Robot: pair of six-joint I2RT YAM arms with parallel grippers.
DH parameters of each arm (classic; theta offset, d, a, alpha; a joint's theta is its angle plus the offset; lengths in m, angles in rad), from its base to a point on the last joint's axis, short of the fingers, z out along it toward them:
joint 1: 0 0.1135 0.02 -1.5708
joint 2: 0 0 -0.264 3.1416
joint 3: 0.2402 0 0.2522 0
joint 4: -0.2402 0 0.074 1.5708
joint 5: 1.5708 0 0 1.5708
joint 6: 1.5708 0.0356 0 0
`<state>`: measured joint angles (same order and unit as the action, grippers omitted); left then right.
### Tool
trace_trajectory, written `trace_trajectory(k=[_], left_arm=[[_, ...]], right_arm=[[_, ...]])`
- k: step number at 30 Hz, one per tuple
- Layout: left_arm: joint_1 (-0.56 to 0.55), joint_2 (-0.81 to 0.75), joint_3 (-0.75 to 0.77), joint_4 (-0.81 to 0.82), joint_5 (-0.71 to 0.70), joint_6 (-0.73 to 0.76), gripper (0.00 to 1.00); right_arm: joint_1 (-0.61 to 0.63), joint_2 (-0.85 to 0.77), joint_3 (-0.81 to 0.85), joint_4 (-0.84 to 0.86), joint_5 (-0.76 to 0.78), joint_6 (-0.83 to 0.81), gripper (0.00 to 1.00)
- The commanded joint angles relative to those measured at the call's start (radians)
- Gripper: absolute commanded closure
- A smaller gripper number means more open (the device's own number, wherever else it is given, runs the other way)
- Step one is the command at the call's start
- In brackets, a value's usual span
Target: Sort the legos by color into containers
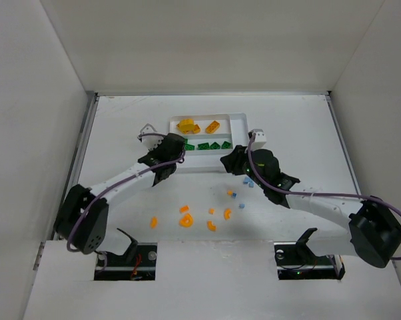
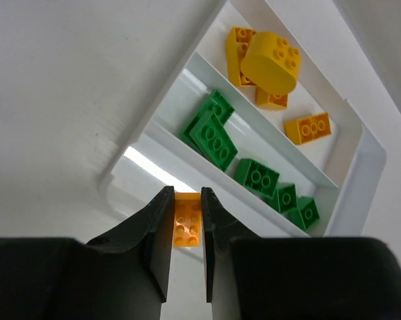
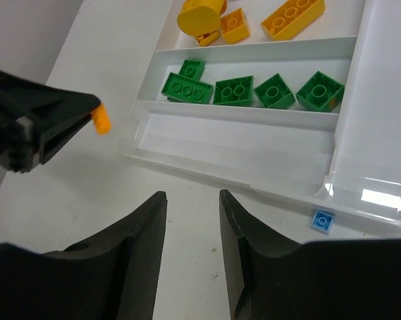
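Room: white walls (image 1: 187, 40) on three sides, and a white table (image 1: 320, 133) under both arms
Left gripper (image 2: 187, 200): squeezed tight on a small orange brick (image 2: 187, 223)
Orange brick: pinched between the two black fingers (image 2: 162, 227), its bumps facing the wrist camera, only its far end poking past the tips
Ahead of the left gripper: the near left corner of the white tray (image 2: 360, 167), with the near long slot right past the fingertips
Farther ahead of the left gripper: green bricks (image 2: 214, 137) in the middle slot, then yellow bricks (image 2: 272, 61) in the far slot, one of them round
Right gripper (image 3: 192, 197): fingers (image 3: 147, 227) spread apart with nothing between them, only bare table in the gap
Ahead of the right gripper: the near wall of the tray, then the row of green bricks, then the yellow ones
Right of the right gripper: one tiny blue piece (image 3: 322, 221) on the table, just beside the tray's near wall
Left of the right gripper: the left gripper's tip with the orange brick, near the tray's corner
Behind both grippers, toward the arm bases: loose orange bits (image 1: 186, 219) lying on the table
Beside the right arm: a few pale blue bits (image 1: 248, 181) on the table
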<state>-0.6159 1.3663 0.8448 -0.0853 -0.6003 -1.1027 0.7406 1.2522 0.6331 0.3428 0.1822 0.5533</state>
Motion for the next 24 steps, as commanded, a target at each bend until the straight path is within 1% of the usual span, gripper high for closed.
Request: trace_trajectory(k=[1,4,12,19,24], left_arm=[[0.060,0.092,0.043,0.134,0.060,0.067,0.92],[0.078,0.152,0.072,0.159,0.097,0.072,0.92],[0.054,0.217,0.079,0.177,0.100,0.081,0.89],[0.061,0.241,0.060,0.191,0.111,0.075,0.73],[0.067,0.196,0.047,0.216,0.138,0.083,0.61]], right_arm=[[-0.001,0.006,0.028,0.021,-0.004,-0.013,0.57],[-0.001,0.024,0.033,0.021,-0.007,-0.015,0.57],[-0.001,0.047,0.045,0.018,-0.004,-0.021,0.57],[0.012,0.062,0.054,0.015,-0.001,-0.023,0.55],[0.045,0.059,0.063,0.015,0.000,-0.029,0.54]])
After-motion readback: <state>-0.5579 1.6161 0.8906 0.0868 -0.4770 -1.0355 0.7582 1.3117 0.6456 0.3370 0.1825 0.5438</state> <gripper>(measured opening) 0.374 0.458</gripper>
